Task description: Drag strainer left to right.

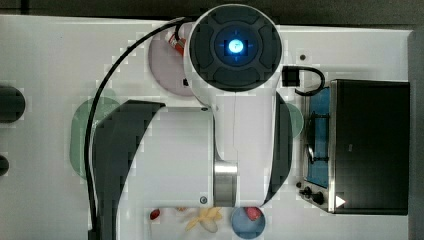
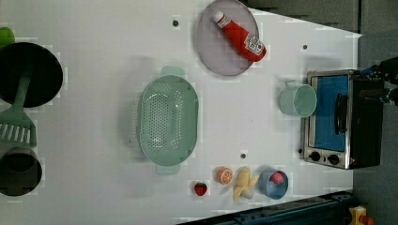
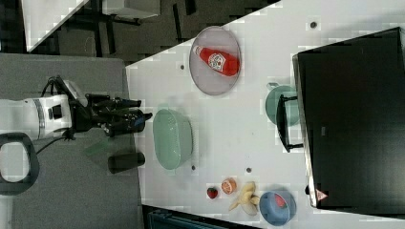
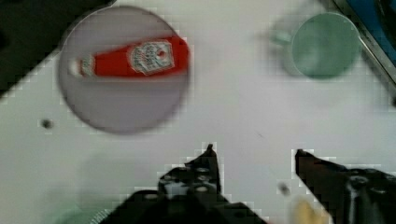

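Observation:
The strainer (image 2: 169,122) is a pale mint-green bowl dotted with holes and stands upright on the white table, left of centre in the left view. In the top view my arm hides most of the strainer (image 1: 82,131). In the right view my gripper (image 3: 141,114) hangs high off the table, beside the left rim of the strainer (image 3: 173,138) and apart from it. The wrist view has the gripper (image 4: 254,149) open, with only bare table between its fingers and a sliver of the strainer rim (image 4: 77,217) at the picture's edge.
A grey-lilac plate (image 2: 220,44) carries a red ketchup bottle (image 2: 241,37). A mint mug (image 2: 298,100) stands by the toaster oven (image 2: 338,117). Toy fruit and a blue bowl (image 2: 273,183) lie along the left view's bottom. A black pan (image 2: 28,75) with a green spatula sits at the left view's left.

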`<action>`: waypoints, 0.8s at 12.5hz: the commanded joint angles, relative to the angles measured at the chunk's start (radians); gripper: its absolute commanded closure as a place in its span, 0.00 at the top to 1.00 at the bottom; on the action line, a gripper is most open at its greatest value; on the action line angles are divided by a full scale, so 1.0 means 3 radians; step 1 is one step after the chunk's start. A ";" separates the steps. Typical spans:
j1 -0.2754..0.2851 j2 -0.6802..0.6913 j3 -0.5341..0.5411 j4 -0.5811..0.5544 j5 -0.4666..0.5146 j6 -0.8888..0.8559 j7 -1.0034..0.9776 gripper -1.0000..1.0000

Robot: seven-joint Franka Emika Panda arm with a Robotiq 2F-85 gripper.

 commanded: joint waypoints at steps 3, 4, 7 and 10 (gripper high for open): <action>-0.0100 -0.0734 -0.0039 -0.0070 0.0006 -0.0557 0.0552 1.00; -0.0062 -0.0728 0.0038 -0.0071 0.0066 -0.0558 0.0552 1.00; 0.0066 -0.0668 0.0430 -0.0072 0.0168 -0.0553 0.0642 1.00; 0.0111 -0.0540 0.0920 -0.0085 0.0168 -0.0515 0.1334 1.00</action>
